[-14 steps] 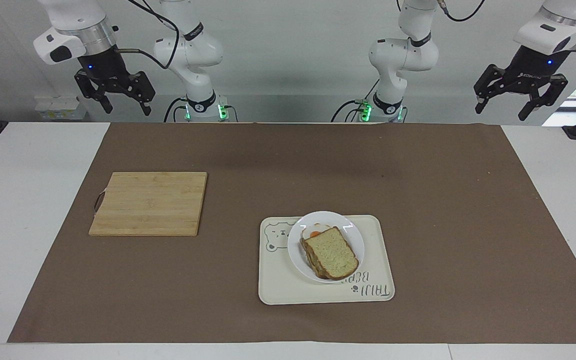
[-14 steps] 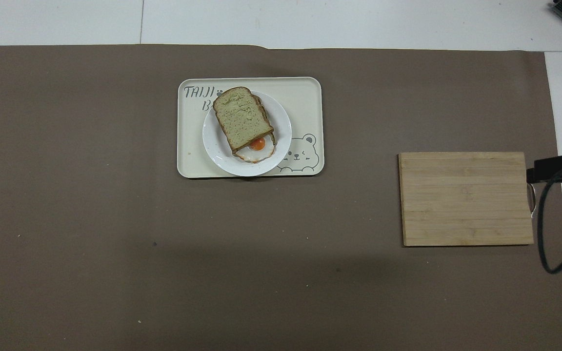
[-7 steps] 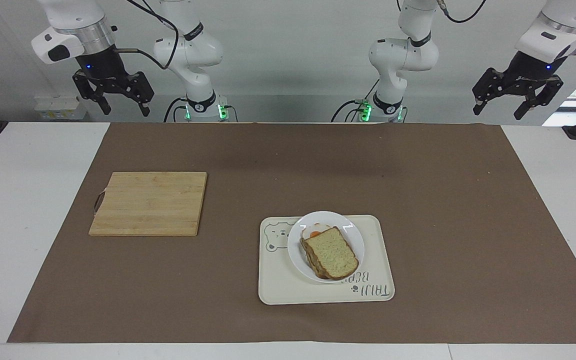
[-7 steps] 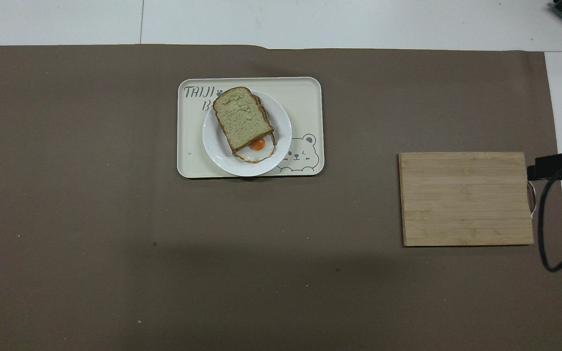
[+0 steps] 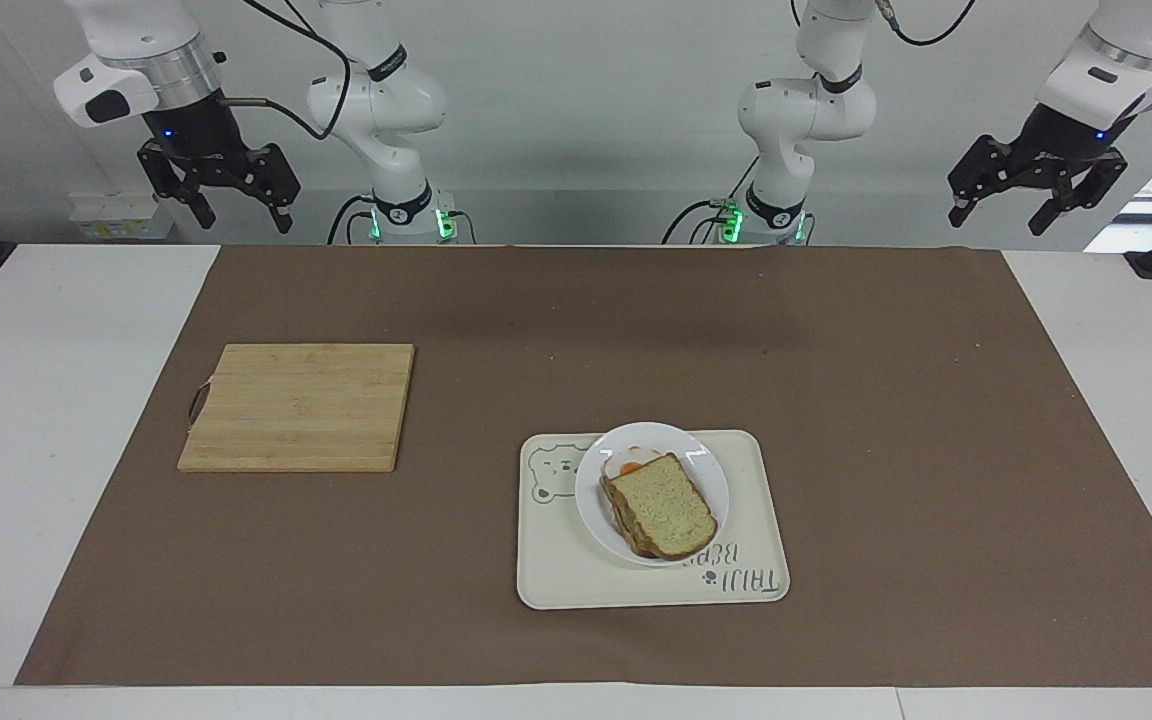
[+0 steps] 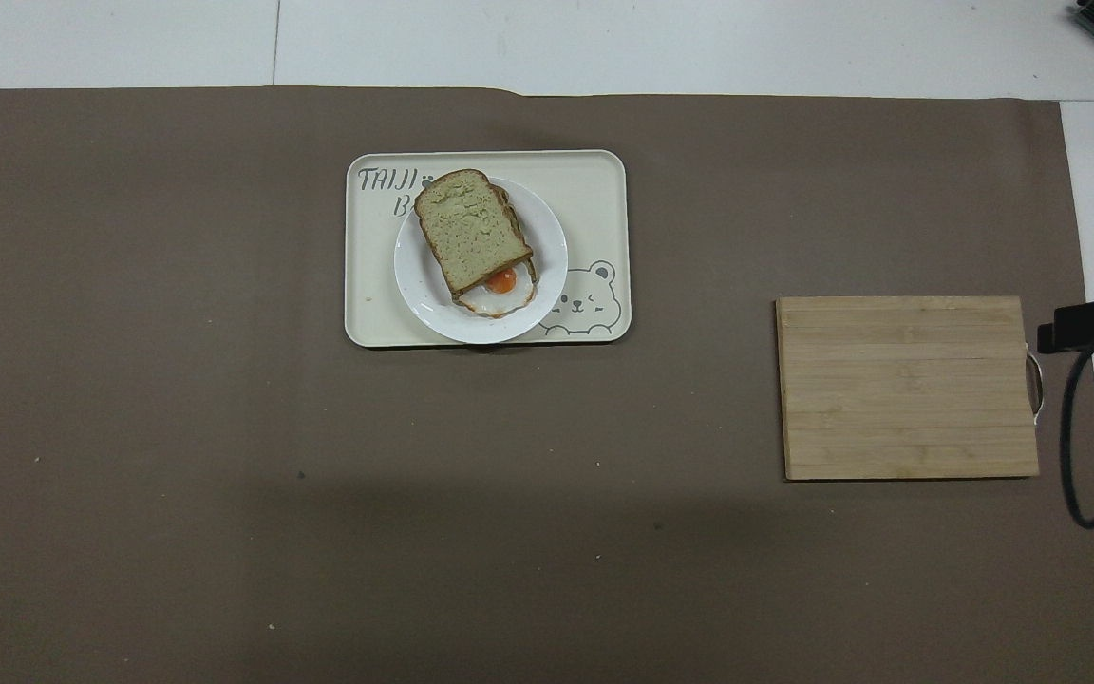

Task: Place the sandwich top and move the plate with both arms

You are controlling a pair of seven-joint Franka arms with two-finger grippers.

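The sandwich top (image 5: pixel 664 503) (image 6: pixel 471 231) lies on a second slice with a fried egg (image 6: pixel 501 281) that peeks out from under it. Both rest on the round white plate (image 5: pixel 591 495) (image 6: pixel 424 294). The plate sits on the cream bear tray (image 5: pixel 556 575) (image 6: pixel 594 190). My right gripper (image 5: pixel 243 220) hangs open and empty high over the right arm's end of the table, beside the cutting board. At the left arm's end, my left gripper (image 5: pixel 998 222) is also raised, open and empty. Both are well away from the plate.
A bamboo cutting board (image 5: pixel 301 405) (image 6: pixel 906 385) lies on the brown mat (image 5: pixel 886 400) toward the right arm's end, nearer to the robots than the tray. White table shows at both ends of the mat.
Both raised grippers have drifted slightly outward and back toward the robots. The sandwich, plate, tray and board have not moved.
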